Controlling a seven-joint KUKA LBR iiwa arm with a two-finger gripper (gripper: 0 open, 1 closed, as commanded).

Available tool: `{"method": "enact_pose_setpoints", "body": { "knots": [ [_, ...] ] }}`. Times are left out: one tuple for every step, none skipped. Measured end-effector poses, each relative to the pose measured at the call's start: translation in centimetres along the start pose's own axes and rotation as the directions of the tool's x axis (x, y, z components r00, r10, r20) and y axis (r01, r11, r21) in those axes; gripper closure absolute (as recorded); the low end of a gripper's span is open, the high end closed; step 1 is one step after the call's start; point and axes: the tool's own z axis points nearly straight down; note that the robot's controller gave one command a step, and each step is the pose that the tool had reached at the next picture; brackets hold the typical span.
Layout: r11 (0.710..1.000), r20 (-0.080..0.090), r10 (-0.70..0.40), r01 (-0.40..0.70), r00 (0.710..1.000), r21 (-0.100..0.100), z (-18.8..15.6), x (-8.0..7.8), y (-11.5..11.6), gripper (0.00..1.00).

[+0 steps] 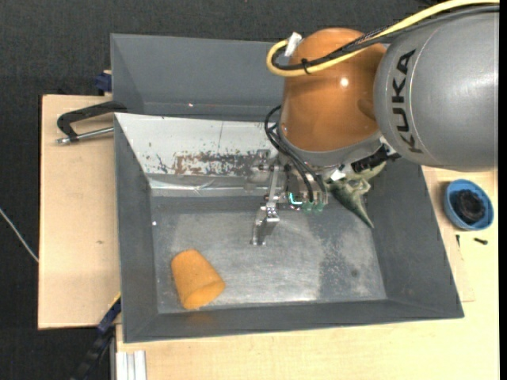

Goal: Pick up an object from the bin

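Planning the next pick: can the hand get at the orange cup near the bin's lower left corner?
Probably yes. The orange cup lies alone on the bin floor, with bare metal between it and the hand. Only the nearby bin wall might crowd the approach.

- An orange cup (196, 279) is seen on the floor of the bin (133, 228), in the bin's near left corner.
- It is short, tapered and plain, with no marking to be made out.
- It is laid on its side: the narrower, rounded end is turned toward the bin's far wall, the wider end toward the near wall.
- It is set just beside the near wall and apart from the left wall.
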Motion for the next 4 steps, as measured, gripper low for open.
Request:
{"method": "enact_pose_setpoints", "body": {
  "knots": [
    [0.975, 0.001, -0.223, 0.223, 0.975, -0.001, 8.0, 3.0, 11.6, 0.00],
    [0.988, 0.008, -0.155, 0.155, 0.988, 0.000, 15.9, 4.6, 7.5, 0.00],
    [0.987, 0.013, -0.158, 0.158, 0.987, -0.003, 15.6, 4.5, 7.7, 1.00],
    [0.987, 0.019, -0.163, 0.164, 0.986, -0.001, -0.2, 3.7, 6.8, 1.00]
  ]
}}
